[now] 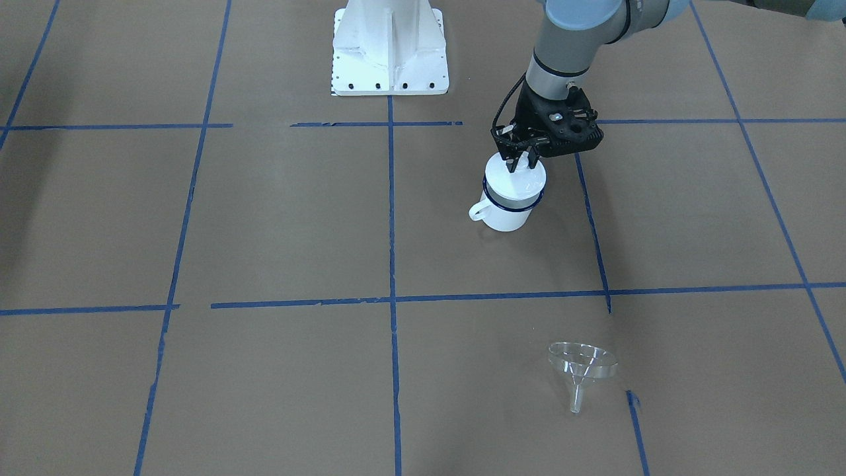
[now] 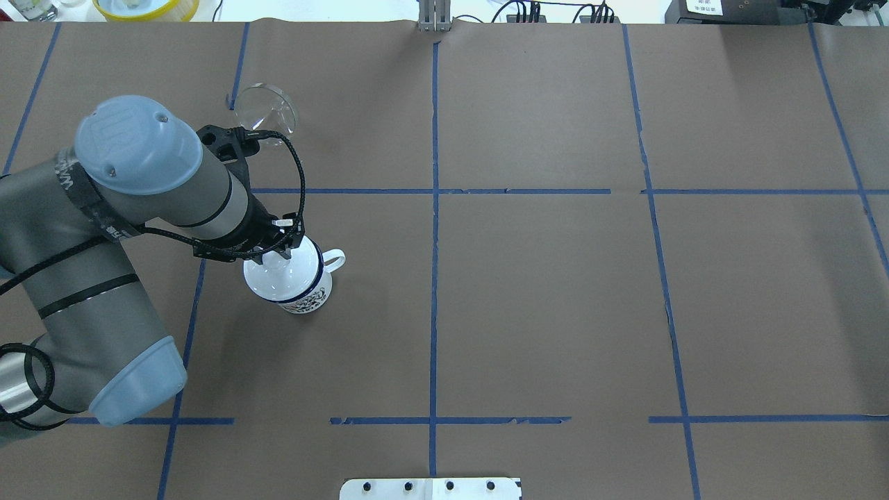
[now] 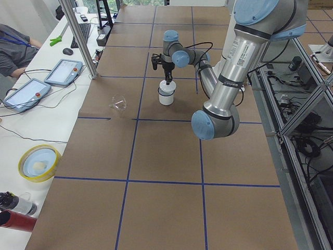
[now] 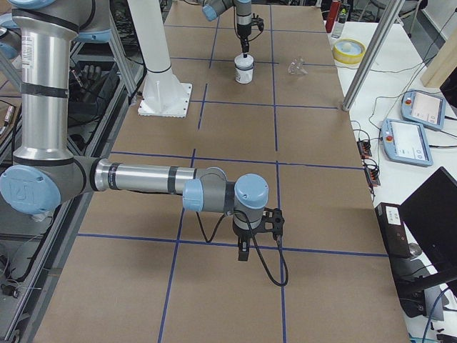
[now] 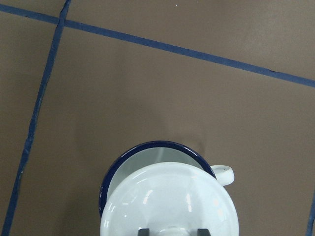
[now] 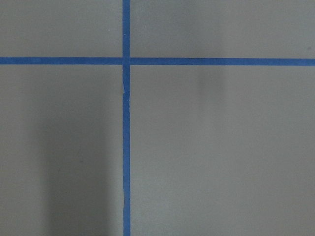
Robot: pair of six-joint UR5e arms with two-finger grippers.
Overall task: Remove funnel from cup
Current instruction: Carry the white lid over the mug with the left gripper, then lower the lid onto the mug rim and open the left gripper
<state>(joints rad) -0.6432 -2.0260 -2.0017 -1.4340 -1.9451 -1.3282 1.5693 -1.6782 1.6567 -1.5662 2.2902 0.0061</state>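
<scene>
Overhead exterior view: grips white domed lid [image 2: 274, 278] by knob with left gripper [image 2: 281, 255] fingers, over the enamel mug [image 2: 309, 300]. Clear funnel [image 2: 264, 111] on counter [image 2: 555, 292], upper left, well apart. Right gripper [image 4: 243, 251] fingers: cannot tell.

I read only a UR logo, on the left arm's joint cap [image 2: 114, 130] and on the right arm's joint cap [image 4: 25, 191]. The dark print on the cup [image 2: 309, 293] is too small for me to read.

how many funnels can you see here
1. The funnel lies on the table, apart from the cup, toward the operators' side. The lid over the cup partly hides its inside.
</scene>
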